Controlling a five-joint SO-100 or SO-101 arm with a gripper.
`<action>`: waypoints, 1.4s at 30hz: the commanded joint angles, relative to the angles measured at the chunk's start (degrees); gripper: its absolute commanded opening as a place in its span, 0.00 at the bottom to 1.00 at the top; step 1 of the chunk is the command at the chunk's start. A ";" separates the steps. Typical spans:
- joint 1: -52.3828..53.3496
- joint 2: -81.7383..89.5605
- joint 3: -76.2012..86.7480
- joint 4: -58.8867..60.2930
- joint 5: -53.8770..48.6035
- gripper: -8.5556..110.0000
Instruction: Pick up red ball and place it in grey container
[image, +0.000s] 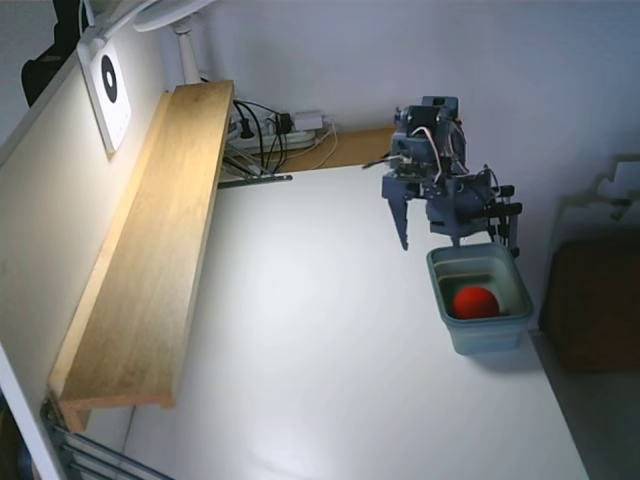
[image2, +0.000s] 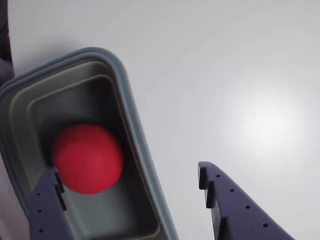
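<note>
The red ball (image: 475, 301) lies inside the grey container (image: 487, 336), which stands on the white table near its right edge in the fixed view. In the wrist view the ball (image2: 87, 157) rests on the floor of the container (image2: 119, 75), with nothing touching it. My gripper (image: 430, 238) hangs just above and behind the container, open and empty. In the wrist view the gripper (image2: 127, 172) has one fingertip (image2: 50, 182) over the container beside the ball and the other fingertip (image2: 205, 172) over the bare table outside the rim.
A long wooden shelf (image: 150, 250) runs along the left wall. A power strip with cables (image: 285, 130) lies at the back, by a lamp base (image: 185, 50). The white table (image: 320, 350) stretches left and in front of the container.
</note>
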 joint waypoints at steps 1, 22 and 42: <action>3.45 6.23 1.61 1.27 0.18 0.32; 32.79 24.61 17.56 2.53 0.18 0.21; 59.40 41.29 32.04 3.67 0.18 0.10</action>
